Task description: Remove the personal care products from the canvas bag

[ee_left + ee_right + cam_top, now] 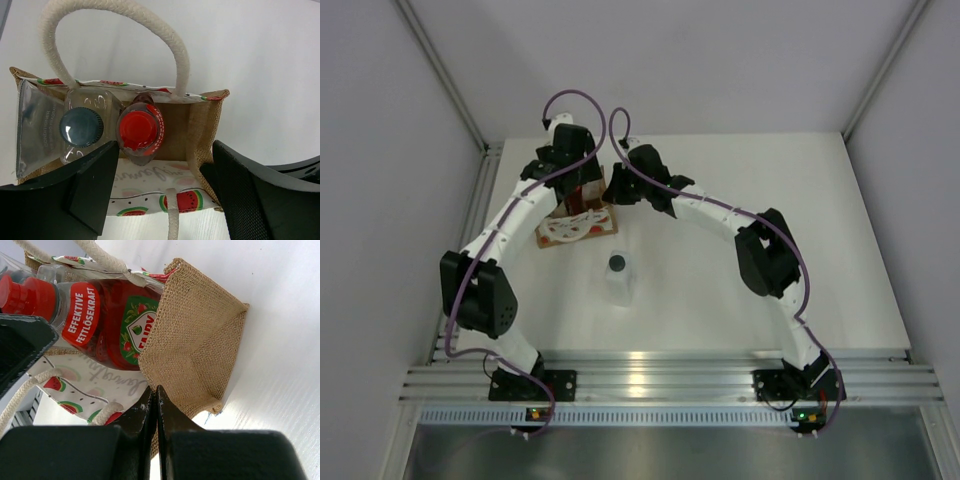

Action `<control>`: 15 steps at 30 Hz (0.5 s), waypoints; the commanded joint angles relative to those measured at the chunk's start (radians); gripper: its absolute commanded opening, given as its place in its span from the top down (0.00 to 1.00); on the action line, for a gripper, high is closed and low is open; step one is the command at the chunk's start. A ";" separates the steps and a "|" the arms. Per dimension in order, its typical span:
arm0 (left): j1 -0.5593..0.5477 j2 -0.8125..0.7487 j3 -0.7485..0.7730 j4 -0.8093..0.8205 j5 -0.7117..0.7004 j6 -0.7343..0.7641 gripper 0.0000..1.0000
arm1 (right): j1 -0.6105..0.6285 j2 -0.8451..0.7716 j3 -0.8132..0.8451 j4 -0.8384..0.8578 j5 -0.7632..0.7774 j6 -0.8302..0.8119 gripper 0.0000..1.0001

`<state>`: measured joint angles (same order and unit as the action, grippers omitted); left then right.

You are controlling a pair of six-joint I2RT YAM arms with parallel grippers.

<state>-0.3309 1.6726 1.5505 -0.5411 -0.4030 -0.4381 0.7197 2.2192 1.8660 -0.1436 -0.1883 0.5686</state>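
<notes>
Evidently the right hand [156, 396] pinches the burlap side of the canvas bag [201, 125] to steady it, while the left hand [162, 162] hangs spread above the red bottle [140, 130], which stands inside beside a dark-capped bottle [81, 127], ready to lift it out.

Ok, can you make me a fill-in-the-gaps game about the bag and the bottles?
1. In the canvas bag, the round cap next to the dark cap is ___.
2. One white bottle stands ___ the bag, on the table.
3. The bag's rope handles are ___ in colour.
4. The left end effector hovers above the bag with its jaws ___.
Missing words: red; outside; white; open.
</notes>
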 commanded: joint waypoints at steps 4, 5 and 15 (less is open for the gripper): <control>0.004 0.026 0.056 -0.016 -0.036 0.033 0.20 | -0.016 0.005 -0.010 -0.045 0.000 -0.027 1.00; 0.003 0.030 0.059 -0.019 -0.039 0.033 0.20 | -0.014 0.007 -0.010 -0.047 -0.003 -0.029 1.00; 0.023 0.095 0.083 -0.017 -0.019 0.035 0.20 | -0.016 0.010 -0.007 -0.045 -0.003 -0.030 1.00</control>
<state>-0.3168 1.7512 1.5875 -0.5522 -0.4164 -0.4168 0.7189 2.2192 1.8660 -0.1436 -0.1932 0.5686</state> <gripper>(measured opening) 0.806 0.005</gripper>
